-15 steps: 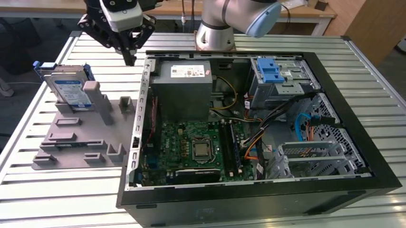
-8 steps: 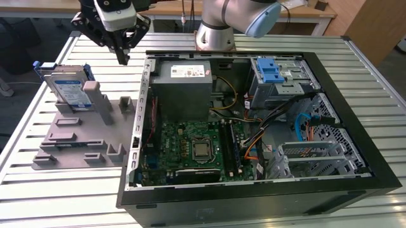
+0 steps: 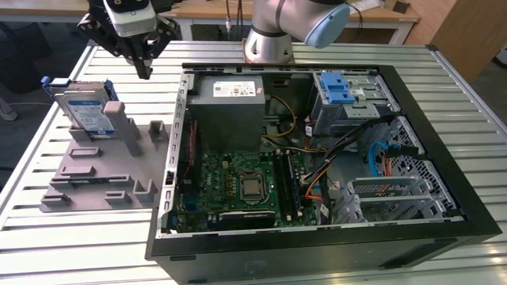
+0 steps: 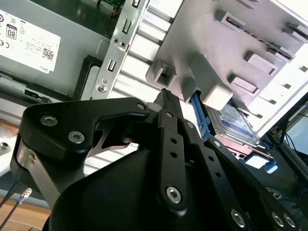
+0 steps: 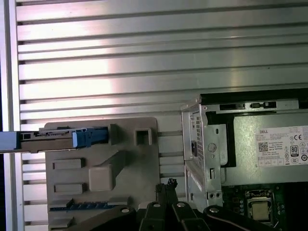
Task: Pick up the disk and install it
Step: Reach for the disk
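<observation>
The disk [image 3: 85, 113], a silver drive with a white-and-blue label and blue rails, stands on edge in a slot at the far end of the grey holder plate [image 3: 103, 172]. In the first wrist view the disk [image 5: 53, 137] is seen edge-on; in the second wrist view the disk [image 4: 236, 121] leans behind a grey block. My gripper [image 3: 143, 72] hangs in the air beyond the disk and toward the exterior view's right, apart from it. Its black fingers meet at the tips in both wrist views, gripper [image 4: 166, 96] [image 5: 166, 185], shut with nothing between them.
An open computer case [image 3: 176, 178] lies at the exterior view's right of the holder, with a grey power supply box [image 3: 230, 104], a motherboard [image 3: 237, 184] and a silver cage with a blue latch [image 3: 341, 94]. The ribbed metal table [image 3: 79, 243] surrounds them.
</observation>
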Controlling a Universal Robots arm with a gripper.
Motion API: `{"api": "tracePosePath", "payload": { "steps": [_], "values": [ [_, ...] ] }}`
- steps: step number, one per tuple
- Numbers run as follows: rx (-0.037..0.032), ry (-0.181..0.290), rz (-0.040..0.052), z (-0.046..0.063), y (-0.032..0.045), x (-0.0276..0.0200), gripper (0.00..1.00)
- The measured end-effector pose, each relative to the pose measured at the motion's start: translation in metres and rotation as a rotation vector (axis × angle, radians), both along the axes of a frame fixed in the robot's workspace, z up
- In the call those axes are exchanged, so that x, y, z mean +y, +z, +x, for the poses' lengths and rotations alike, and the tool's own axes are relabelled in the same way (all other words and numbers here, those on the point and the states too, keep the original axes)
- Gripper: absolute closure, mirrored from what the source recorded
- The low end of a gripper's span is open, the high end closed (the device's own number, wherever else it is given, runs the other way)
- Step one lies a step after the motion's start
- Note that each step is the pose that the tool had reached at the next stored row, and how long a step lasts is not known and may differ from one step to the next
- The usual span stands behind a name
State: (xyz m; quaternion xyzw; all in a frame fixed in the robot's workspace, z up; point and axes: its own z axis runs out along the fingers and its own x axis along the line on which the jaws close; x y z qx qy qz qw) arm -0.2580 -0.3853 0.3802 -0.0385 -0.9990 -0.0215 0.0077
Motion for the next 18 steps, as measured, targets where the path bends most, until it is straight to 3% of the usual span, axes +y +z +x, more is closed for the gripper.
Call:
{"api": "tracePosePath", "payload": {
  "steps": [18],
  "values": [
    [0.0001,0.000,0.0000,-0.039,-0.0012,0.0095,0.89]
  ]
}}
